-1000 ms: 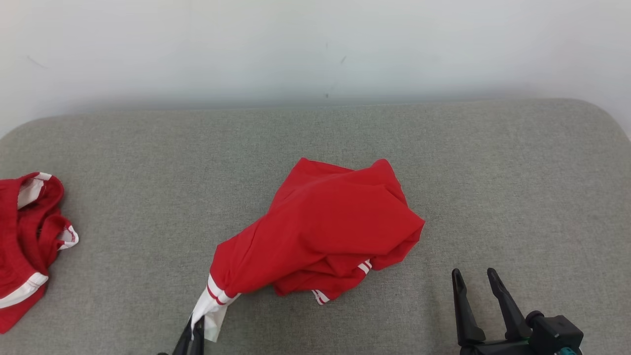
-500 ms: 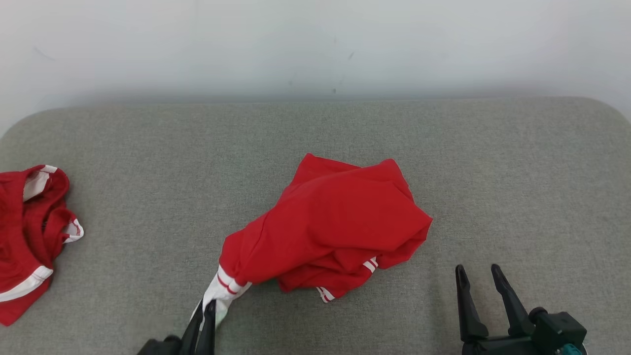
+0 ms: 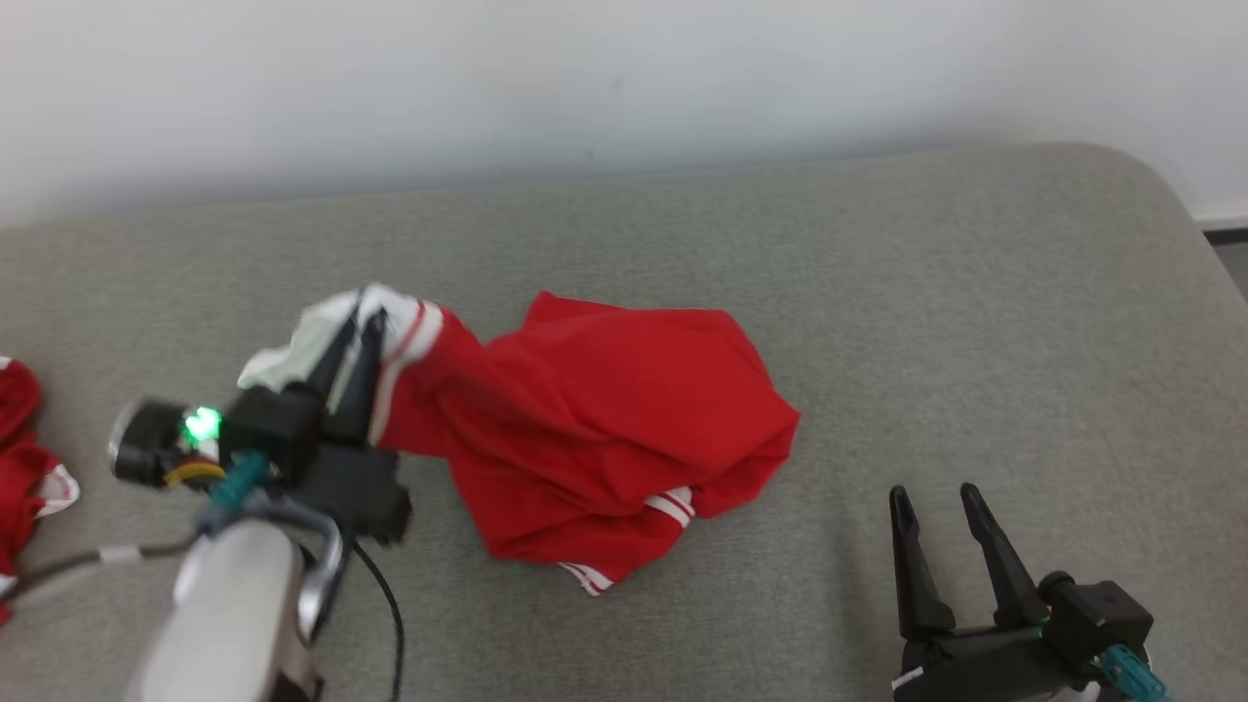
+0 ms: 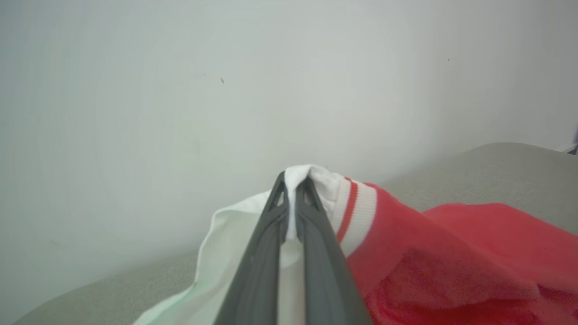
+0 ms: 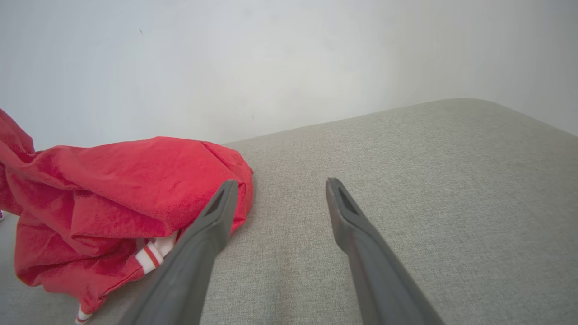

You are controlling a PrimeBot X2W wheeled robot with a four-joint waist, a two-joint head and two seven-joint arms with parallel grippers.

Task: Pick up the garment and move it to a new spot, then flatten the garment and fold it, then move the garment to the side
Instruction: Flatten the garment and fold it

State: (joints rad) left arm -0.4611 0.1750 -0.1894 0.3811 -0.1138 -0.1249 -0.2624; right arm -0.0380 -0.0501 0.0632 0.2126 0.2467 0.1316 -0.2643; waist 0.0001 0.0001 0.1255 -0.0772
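Left claw (image 3: pixel 363 317) clamps the garment (image 3: pixel 624 419), right claw (image 3: pixel 932 490) gapes empty, red clothes (image 3: pixel 19 439) lie leftward.

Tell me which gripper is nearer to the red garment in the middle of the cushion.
Left. The left gripper is shut on the white cuff of the red garment. The right gripper stands open and empty to the garment's right, apart from it.
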